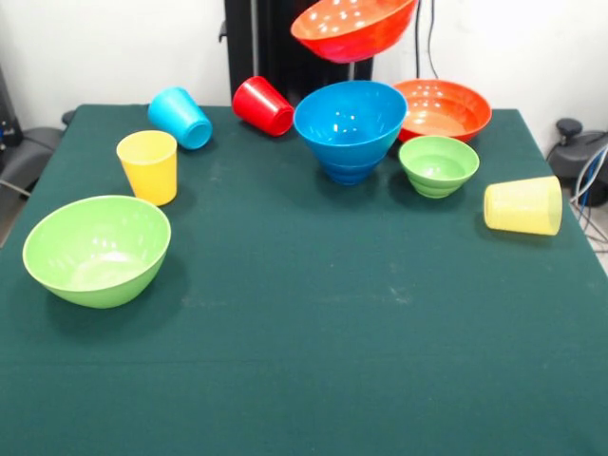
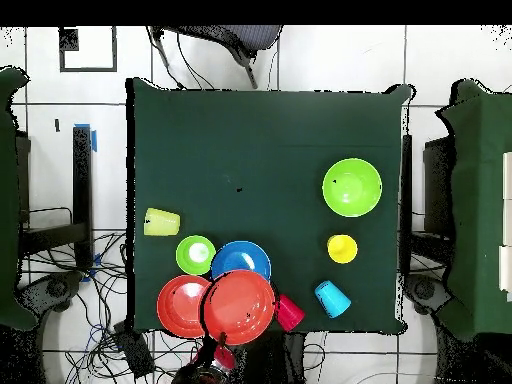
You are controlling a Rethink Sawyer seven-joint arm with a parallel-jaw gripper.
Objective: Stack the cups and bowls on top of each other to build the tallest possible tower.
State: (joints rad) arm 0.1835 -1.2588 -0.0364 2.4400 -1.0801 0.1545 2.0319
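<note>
An orange-red bowl [image 1: 351, 28] hangs tilted in the air at the back, above the big blue bowl [image 1: 350, 123]. It also shows in the overhead view [image 2: 240, 306]. My gripper [image 2: 222, 344] is at its rim on the robot's side, mostly hidden, and holds it up. The blue bowl sits on a darker blue base [image 1: 350, 173], seemingly the small dark blue bowl. The second orange-red bowl [image 1: 445, 109] and the small green bowl [image 1: 438, 164] stand beside it. The big green bowl [image 1: 97, 249] stands alone. No taller tower shows.
The yellow cup [image 1: 148, 166] stands upright. The light blue cup [image 1: 180, 117], the red cup [image 1: 263, 104] and the ribbed pale yellow cup [image 1: 522, 204] lie on their sides. All rest on a green tablecloth [image 1: 313, 361]. The black pedestal [image 1: 275, 47] stands behind.
</note>
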